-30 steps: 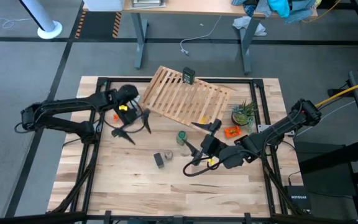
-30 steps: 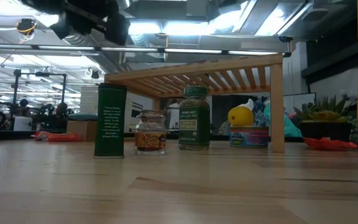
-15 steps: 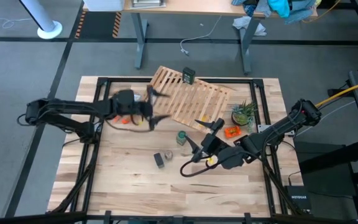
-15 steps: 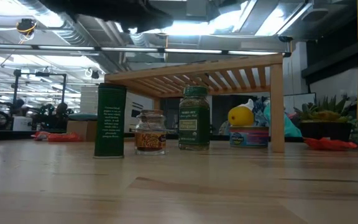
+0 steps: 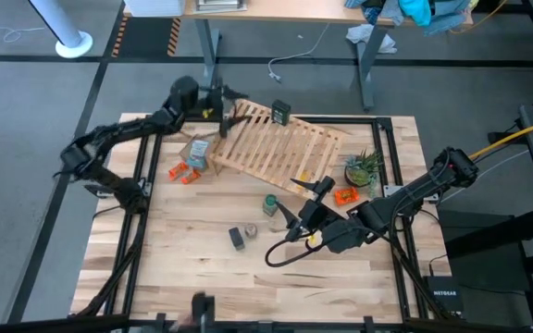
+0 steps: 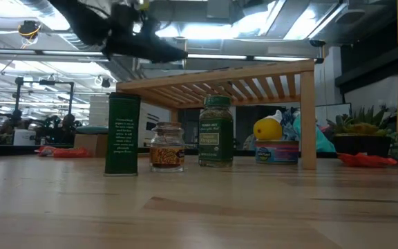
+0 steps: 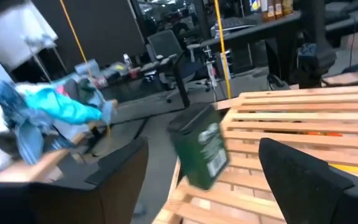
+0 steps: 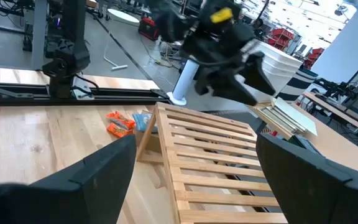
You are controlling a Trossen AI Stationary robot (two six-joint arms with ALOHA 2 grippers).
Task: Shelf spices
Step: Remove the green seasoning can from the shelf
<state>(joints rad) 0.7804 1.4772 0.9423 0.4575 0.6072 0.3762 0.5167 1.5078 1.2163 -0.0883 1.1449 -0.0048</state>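
Reaching over the far corner of the shelf (image 5: 276, 143), the left gripper (image 5: 228, 104) has its fingers wide apart and empty near a dark jar (image 5: 280, 113) on top, while the right gripper (image 5: 296, 205) waits open by the green jar (image 5: 270, 203).

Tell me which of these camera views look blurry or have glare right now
Left wrist view: smeared by motion, the green tin on the shelf is soft-edged. Low view: bright ceiling lights glare behind the dark left pincer, which reads as a blurred silhouette; the jars below are sharp. Right wrist view: the left arm is streaked. High view: evenly lit, mostly crisp.
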